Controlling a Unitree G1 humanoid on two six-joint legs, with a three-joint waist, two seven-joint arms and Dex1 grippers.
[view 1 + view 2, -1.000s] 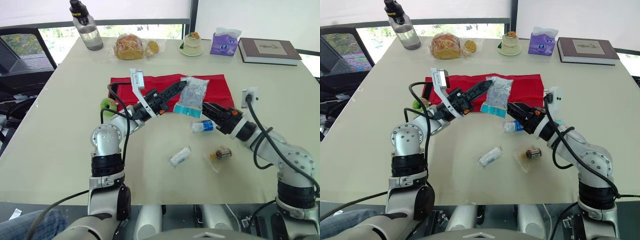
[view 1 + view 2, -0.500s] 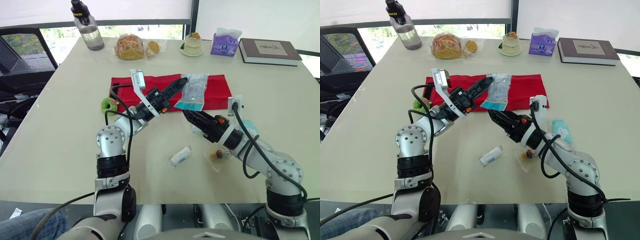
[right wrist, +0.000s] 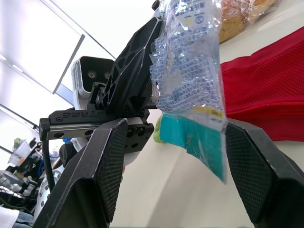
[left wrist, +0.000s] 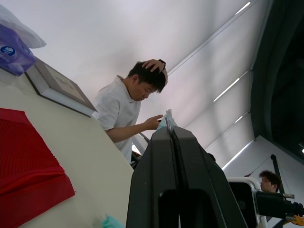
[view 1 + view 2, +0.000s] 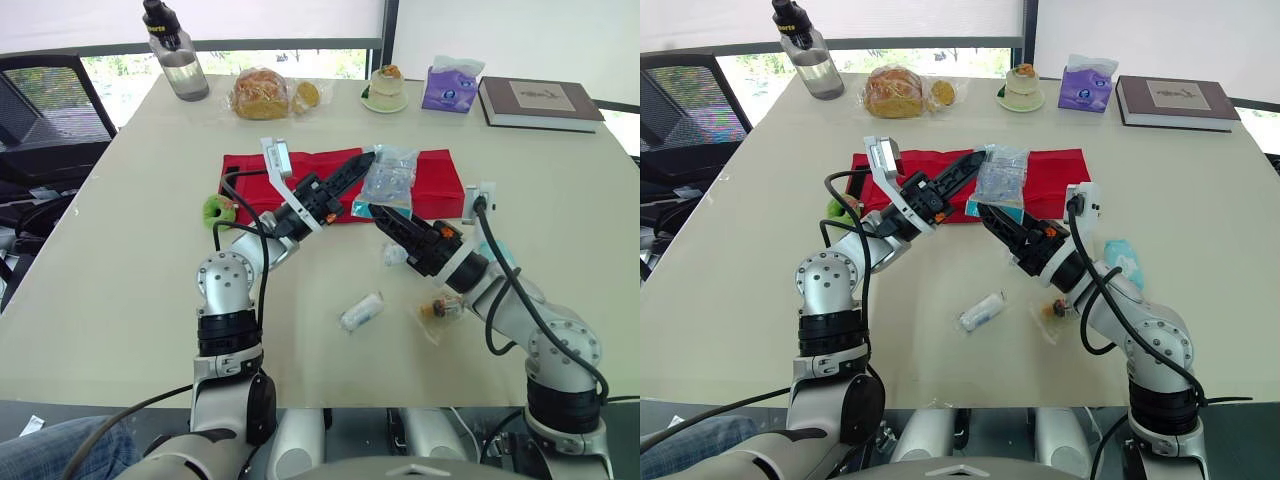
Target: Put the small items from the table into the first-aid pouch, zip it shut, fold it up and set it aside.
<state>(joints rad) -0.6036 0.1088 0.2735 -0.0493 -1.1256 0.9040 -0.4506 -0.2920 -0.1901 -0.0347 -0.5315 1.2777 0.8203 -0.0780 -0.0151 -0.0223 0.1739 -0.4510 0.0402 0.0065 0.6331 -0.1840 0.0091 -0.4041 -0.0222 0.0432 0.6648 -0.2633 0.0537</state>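
Over the last second my right gripper (image 5: 379, 212) has swung away from the small white bottle (image 5: 393, 256) toward the table's middle and now sits directly beneath the clear packet (image 5: 388, 178), while my left gripper (image 5: 366, 158) has kept its hold on that packet above the red first-aid pouch (image 5: 441, 176). Left gripper: fingers pinched together on the packet's upper edge, a sliver of which shows at their tips in the left wrist view. Right gripper: fingers (image 3: 110, 166) spread wide, one on each side of the packet's teal lower end; whether either pad touches it cannot be told. Pouch: lying flat and unfolded toward the far edge of the table (image 5: 120, 250), at its middle. Loose items nearer the front edge: the small white bottle, a white roll (image 5: 361, 311), a brown vial in clear wrap (image 5: 443, 307) and, toward the right edge, a pale teal packet (image 5: 1120, 262). A green object (image 5: 216, 210) lies just beside the pouch's left end. Along the far edge stand a water bottle (image 5: 177, 55), wrapped bread (image 5: 258, 93), a plated dessert (image 5: 382, 90), a tissue pack (image 5: 447, 85) and a book (image 5: 538, 100). A person (image 4: 124, 105) appears beyond the table in the left wrist view.
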